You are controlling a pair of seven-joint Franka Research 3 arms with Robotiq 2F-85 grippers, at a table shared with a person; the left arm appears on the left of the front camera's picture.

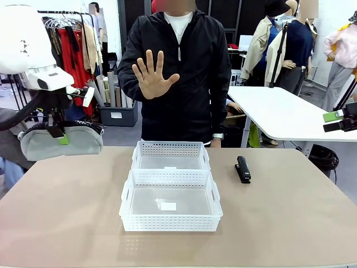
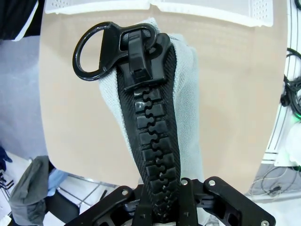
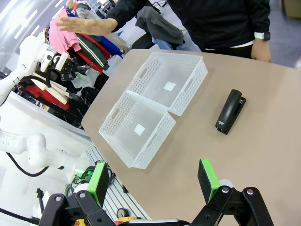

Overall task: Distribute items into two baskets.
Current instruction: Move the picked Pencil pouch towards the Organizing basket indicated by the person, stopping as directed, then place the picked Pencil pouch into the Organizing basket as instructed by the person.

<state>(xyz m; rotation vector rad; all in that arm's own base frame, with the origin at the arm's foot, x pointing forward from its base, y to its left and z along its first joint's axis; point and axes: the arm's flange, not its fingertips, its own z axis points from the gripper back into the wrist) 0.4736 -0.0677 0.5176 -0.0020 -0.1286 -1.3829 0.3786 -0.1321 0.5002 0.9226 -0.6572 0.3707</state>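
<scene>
Baskets sit mid-table, touching long side to long side: near basket (image 1: pixel 170 223) and far basket (image 1: pixel 170 148). Both are white rect. plastic w/ perforated lattice walls, handle cutouts in the short ends and smooth floors, each w/ a small white sticker. Stapler (image 1: pixel 242 169), small, oblong, glossy black, lies flat on the matte tan tabletop (image 1: pixel 290 223) just R of the far basket, not touching it. Grey bag (image 1: pixel 61 144), soft and flat, hangs in the air by the table's far L corner. It is pinched along its top by the left gripper (image 1: pixel 58 134), jaws pressed together on it. Right gripper (image 1: pixel 331 121) is up at the R edge, well above the table. Beyond the baskets a person in a black zip jacket holds up an open hand (image 1: pixel 152 75), palm toward the robot, fingers splayed.

Left wrist view adds texture. The bag fabric is a fine woven grey mesh. A chunky black moulded-plastic zip (image 2: pixel 150 141) runs along the ridge, w/ a big slider and a round ring pull (image 2: pixel 76 59). The grip is right on the zip teeth.

Right wrist view looks down from above. That gripper's jaws are spread wide, green pads (image 3: pixel 207 179) facing each other over bare tabletop. It also shows the stapler's two-part hinged shape and the person's other hand (image 3: pixel 261 51) at the far table edge, watch on the wrist.
</scene>
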